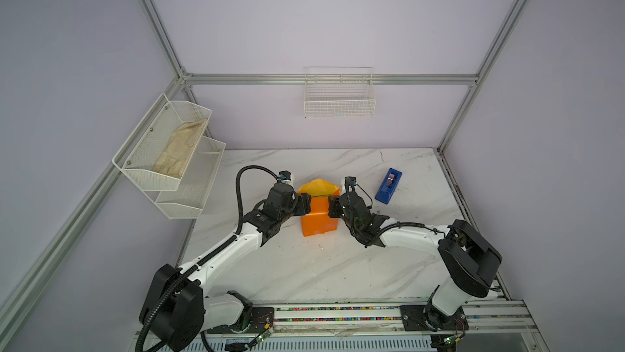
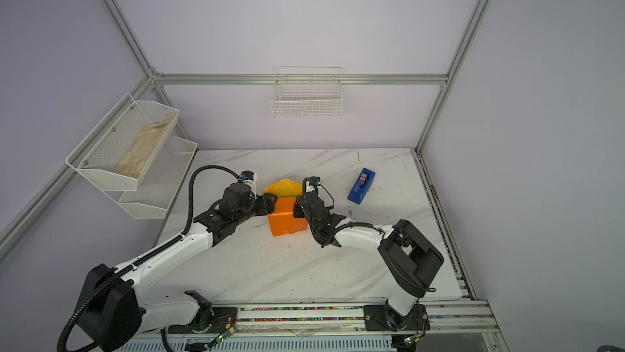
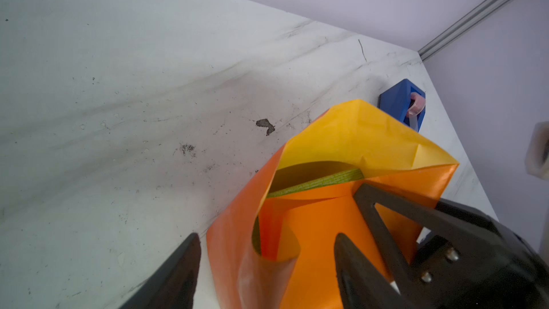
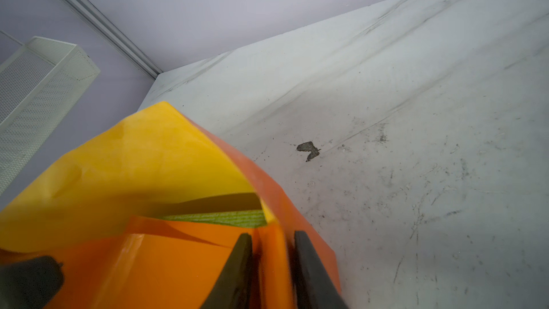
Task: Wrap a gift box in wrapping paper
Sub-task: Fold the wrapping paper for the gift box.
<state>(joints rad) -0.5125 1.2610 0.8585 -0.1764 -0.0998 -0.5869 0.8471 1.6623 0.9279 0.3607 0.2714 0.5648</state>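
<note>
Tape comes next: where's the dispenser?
In both top views the dispenser sits on the table toward its far right, just beyond the right gripper and right of the paper.

Both white arms with black joint housings reached forward from their bases and converged. The left arm (image 1: 223, 252) ran diagonally forward and to the right, with its corrugated black cable (image 1: 239, 198) looping above the wrist. The right arm (image 1: 409, 235) rose from its base, bent at the large black joint housing (image 1: 470, 259) and ran to the left. The black left tool (image 1: 306, 204) and the black right tool (image 1: 333, 207) faced each other, tips near but apart in both top views. The left tool's fingers (image 3: 181, 272) stood spread wide. The right tool's fingers (image 4: 237, 263) stood narrow, closed on a fold of glossy orange wrapping paper (image 4: 274, 266) between them.
</note>
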